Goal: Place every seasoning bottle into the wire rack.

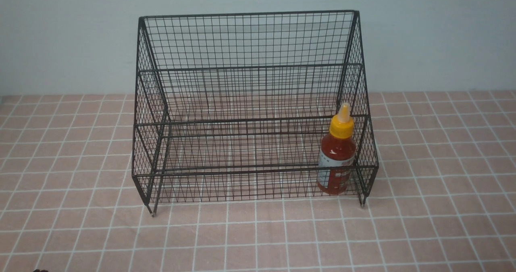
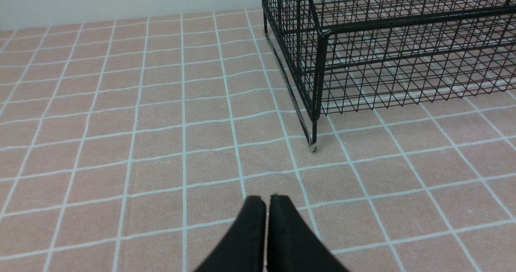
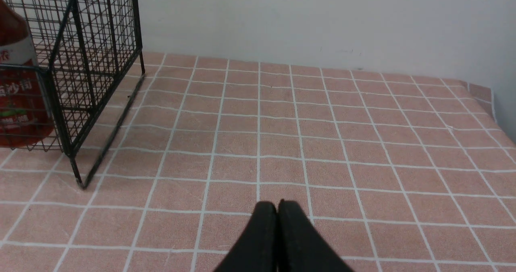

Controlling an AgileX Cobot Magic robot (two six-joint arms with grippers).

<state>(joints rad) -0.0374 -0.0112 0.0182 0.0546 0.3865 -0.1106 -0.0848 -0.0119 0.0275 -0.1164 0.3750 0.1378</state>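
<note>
The black wire rack (image 1: pixel 250 66) stands mid-table with its tall grid back toward the wall. One seasoning bottle (image 1: pixel 337 153), red sauce under a yellow nozzle cap, stands upright in the lower tier at the rack's right end. In the right wrist view the seasoning bottle (image 3: pixel 16 82) shows behind the mesh of the wire rack (image 3: pixel 80 42). My left gripper (image 2: pixel 267 201) is shut and empty, low over the cloth short of the wire rack's (image 2: pixel 387 50) front left leg. My right gripper (image 3: pixel 277 204) is shut and empty, off to the rack's right. Only a dark tip of my left arm shows in the front view.
A pink cloth with a white grid (image 1: pixel 258 231) covers the table. A pale wall (image 1: pixel 60 34) rises right behind the rack. In the right wrist view the cloth's edge (image 3: pixel 483 98) meets the wall at the far right corner.
</note>
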